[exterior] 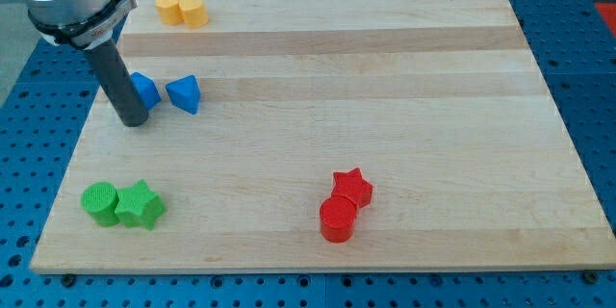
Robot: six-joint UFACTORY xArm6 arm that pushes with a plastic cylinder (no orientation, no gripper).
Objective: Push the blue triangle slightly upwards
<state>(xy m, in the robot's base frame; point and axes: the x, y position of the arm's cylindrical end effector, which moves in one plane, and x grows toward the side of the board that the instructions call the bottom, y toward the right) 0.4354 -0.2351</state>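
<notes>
The blue triangle lies on the wooden board at the view's upper left. A second blue block, shape unclear, sits just to its left, partly hidden by my rod. My tip rests on the board just below and left of that second blue block, close to or touching it, and about one block width left of the triangle.
Two yellow blocks sit together at the board's top left edge. A green cylinder and a green star sit at the bottom left. A red star and a red cylinder sit at bottom centre.
</notes>
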